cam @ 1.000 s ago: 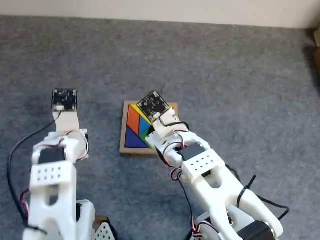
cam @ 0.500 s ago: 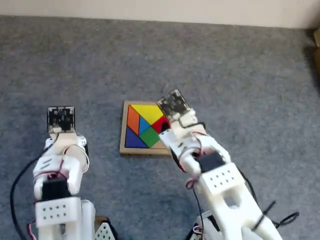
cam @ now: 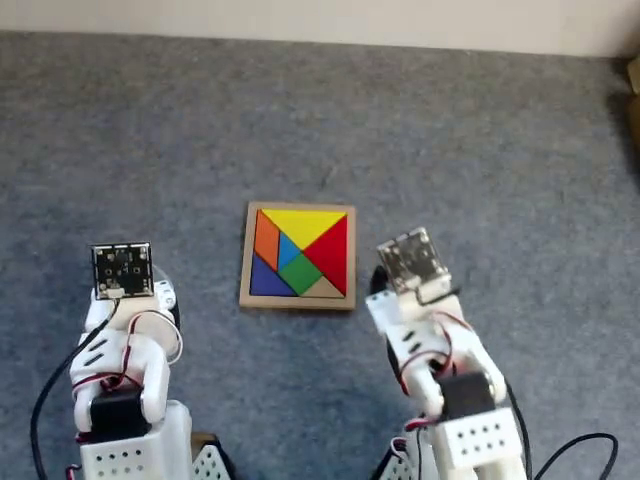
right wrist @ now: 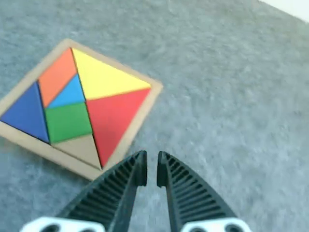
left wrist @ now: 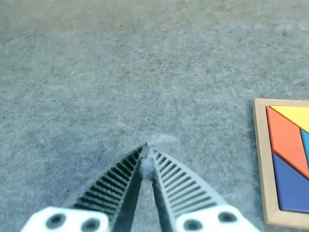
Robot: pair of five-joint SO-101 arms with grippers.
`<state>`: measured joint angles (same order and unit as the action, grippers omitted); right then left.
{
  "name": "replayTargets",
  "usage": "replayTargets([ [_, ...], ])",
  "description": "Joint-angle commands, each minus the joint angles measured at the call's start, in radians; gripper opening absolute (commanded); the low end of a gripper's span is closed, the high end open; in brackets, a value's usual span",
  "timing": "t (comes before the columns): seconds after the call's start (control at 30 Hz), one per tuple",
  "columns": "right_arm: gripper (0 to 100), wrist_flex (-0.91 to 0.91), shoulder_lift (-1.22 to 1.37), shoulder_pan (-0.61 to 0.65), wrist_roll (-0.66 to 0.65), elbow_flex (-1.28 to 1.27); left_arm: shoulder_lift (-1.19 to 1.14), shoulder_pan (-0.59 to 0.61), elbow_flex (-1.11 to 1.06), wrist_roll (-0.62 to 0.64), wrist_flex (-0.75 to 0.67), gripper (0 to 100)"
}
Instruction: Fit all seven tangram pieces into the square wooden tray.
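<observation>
- Step: final check, I judge; seven pieces (cam: pixel 300 250) fill tray (cam: pixel 245 256);
- left gripper (left wrist: pixel 145 155) clenched, empty; right gripper (right wrist: pixel 147 170) a crack apart, empty;
- next: park arms.

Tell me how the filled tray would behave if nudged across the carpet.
Probably stiff: the wooden tray looks like a flat rigid board. It would likely drag rather than glide, since it lies on grey carpet. The pieces sit flush inside its rim, so they should stay put.
</observation>
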<state>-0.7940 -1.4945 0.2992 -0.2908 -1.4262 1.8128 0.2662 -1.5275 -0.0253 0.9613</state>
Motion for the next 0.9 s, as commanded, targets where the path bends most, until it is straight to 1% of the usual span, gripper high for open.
replayTargets([
  [0.0, 5.1, -0.104, -0.188, -0.054, -0.005, -0.047, 0.002, -0.021, 0.004, -0.009, 0.003, 0],
  [0.1, 5.1, -0.219, -0.349, -0.079, -0.005, -0.124, 0.002, -0.021, 0.004, -0.009, 0.006, 0],
  [0.2, 5.2, -0.289, -0.332, -0.085, -0.005, -0.162, 0.002, -0.021, 0.002, -0.009, 0.009, 0],
  [0.37, 5.2, -0.298, -0.343, -0.128, -0.005, -0.189, 0.002, -0.021, -0.05, -0.009, 0.006, 0],
  [0.63, 4.9, -0.303, -0.341, -0.153, -0.006, -0.39, 0.002, -0.021, -0.17, -0.011, 0.006, 0],
  [0.7, 0.6, -0.291, -0.343, -0.171, -0.006, -0.394, 0.002, -0.018, -0.17, -0.011, 0.009, 0],
  [0.73, 0.1, -0.278, -0.343, -0.176, -0.006, -0.394, -0.002, -0.018, -0.17, -0.011, 0.009, 0],
  [0.87, 0.5, -0.278, -0.34, -0.208, -0.006, -0.394, -0.005, -0.022, -0.17, -0.009, 0.1, 0],
])
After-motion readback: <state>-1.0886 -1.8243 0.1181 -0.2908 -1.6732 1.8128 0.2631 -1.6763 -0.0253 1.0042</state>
